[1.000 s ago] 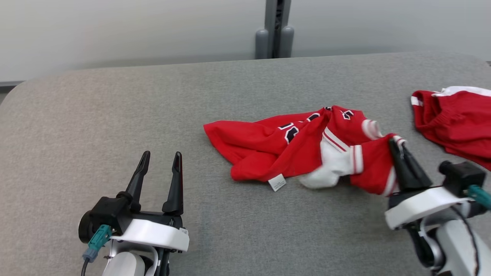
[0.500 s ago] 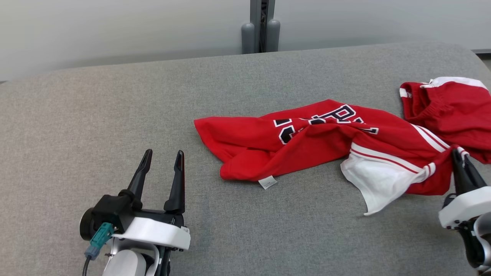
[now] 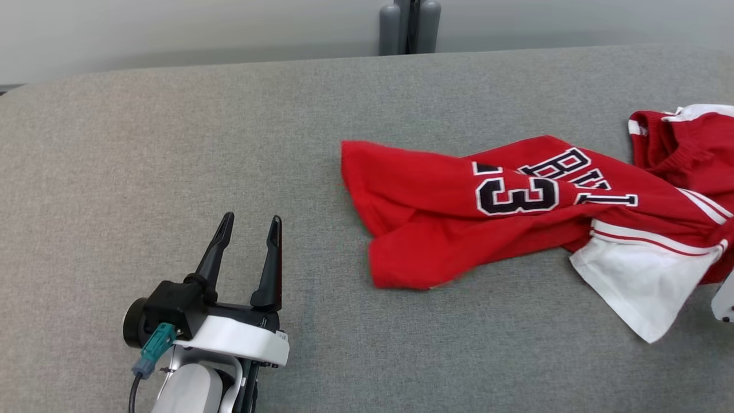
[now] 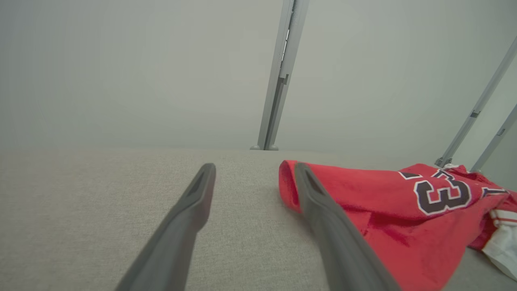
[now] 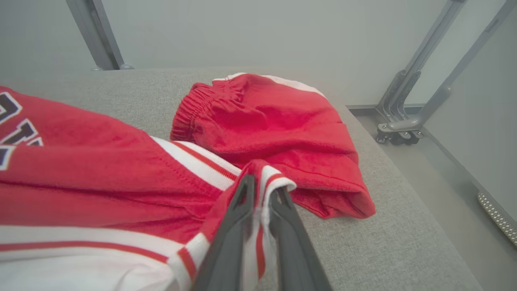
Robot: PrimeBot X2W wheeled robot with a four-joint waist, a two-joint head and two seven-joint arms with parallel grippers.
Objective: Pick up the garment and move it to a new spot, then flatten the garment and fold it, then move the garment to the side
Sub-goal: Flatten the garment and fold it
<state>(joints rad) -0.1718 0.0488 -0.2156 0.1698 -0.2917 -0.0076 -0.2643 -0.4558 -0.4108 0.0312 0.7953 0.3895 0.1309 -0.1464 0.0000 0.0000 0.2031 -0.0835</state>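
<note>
The garment is a red jersey with a black number, black lettering and white striped trim, stretched across the grey table toward the right edge. In the right wrist view my right gripper is shut on the jersey's striped white-and-red hem. A white piece of the right wrist shows at the head view's right edge. My left gripper stands open over bare table at the lower left, well left of the jersey. In the left wrist view the garment lies just right of my left fingertips.
A second red garment with an elastic waistband lies at the table's far right, partly under the jersey; it appears too in the right wrist view. The padded grey table has rounded edges. A grey post stands behind it.
My right gripper has pulled the jersey to the right, stretching it out so its number and lettering now show. The head camera has shifted. The left gripper has stayed put.
</note>
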